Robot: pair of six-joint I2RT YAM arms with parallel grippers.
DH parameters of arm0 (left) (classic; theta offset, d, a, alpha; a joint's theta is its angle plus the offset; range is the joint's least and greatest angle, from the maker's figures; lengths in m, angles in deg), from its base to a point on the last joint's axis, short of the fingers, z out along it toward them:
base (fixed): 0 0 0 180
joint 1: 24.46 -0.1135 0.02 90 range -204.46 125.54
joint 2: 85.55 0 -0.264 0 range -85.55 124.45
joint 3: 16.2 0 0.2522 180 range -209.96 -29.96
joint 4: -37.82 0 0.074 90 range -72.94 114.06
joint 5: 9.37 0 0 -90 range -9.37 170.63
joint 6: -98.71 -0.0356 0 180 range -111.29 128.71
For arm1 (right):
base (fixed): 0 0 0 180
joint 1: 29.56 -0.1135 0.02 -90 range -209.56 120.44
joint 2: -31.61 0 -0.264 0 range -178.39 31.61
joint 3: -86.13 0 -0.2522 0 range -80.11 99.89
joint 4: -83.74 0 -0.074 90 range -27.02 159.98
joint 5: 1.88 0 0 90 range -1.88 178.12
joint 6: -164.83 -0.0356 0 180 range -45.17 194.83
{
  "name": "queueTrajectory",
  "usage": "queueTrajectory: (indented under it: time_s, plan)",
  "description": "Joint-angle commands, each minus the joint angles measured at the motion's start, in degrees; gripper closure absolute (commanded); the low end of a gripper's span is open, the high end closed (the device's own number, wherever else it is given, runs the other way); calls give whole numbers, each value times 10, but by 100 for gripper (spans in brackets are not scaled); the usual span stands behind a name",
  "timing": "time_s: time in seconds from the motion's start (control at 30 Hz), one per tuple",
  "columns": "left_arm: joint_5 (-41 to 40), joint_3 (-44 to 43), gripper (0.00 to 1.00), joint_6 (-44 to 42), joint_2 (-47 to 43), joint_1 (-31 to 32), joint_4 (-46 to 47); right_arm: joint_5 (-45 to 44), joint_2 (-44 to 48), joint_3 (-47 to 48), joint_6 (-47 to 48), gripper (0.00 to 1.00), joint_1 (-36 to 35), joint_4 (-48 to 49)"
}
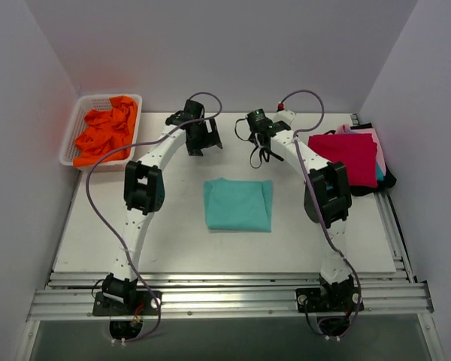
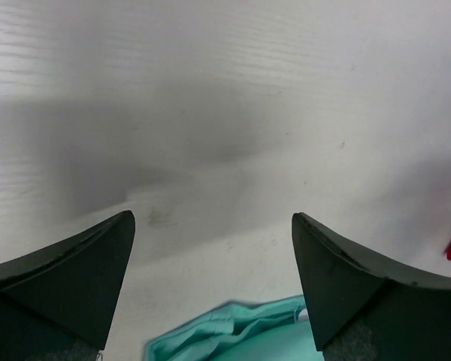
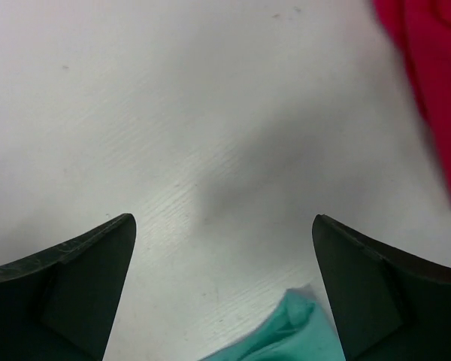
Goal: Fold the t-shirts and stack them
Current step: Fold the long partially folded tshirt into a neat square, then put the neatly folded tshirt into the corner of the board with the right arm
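A teal t-shirt (image 1: 238,204) lies folded into a rectangle in the middle of the white table (image 1: 173,248). Its far edge shows in the left wrist view (image 2: 240,335) and a corner in the right wrist view (image 3: 297,335). A stack of folded shirts with a red one (image 1: 347,153) on top sits at the right; its edge shows in the right wrist view (image 3: 428,83). My left gripper (image 1: 203,139) is open and empty, above the table beyond the teal shirt's far left. My right gripper (image 1: 264,143) is open and empty, beyond its far right.
A white basket (image 1: 75,131) holding crumpled orange shirts (image 1: 105,134) stands at the far left corner. White walls close in the back and both sides. A metal rail (image 1: 225,297) runs along the near edge by the arm bases.
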Motion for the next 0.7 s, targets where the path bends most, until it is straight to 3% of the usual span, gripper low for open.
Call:
queueTrajectory:
  time_s: [0.0, 0.1, 0.13, 0.17, 0.27, 0.37, 0.57, 0.67]
  plan:
    - [23, 23, 6, -35, -122, -15, -54, -39, 87, -30, 35, 0, -23, -61]
    - [17, 138, 6, -38, -221, -30, 39, -5, 160, -119, 71, 0, -18, 17]
    - [13, 187, 6, -39, -238, -33, 50, 12, 183, -201, 87, 0, -17, 49]
    - [8, 208, 6, -40, -267, -35, 69, 66, 235, -250, 101, 0, -17, 128]
    - [-8, 270, 6, -40, -307, -35, 89, 159, 317, -413, 129, 0, -1, 238]
    - [-16, 347, 6, -32, -348, -35, 126, 178, 360, -510, 145, 0, 5, 292]
    - [-17, 466, 6, -13, -403, -35, 215, 231, 351, -599, 145, 0, 12, 366]
    - [-16, 477, 6, -13, -405, -35, 226, 250, 324, -613, 139, 0, 12, 395]
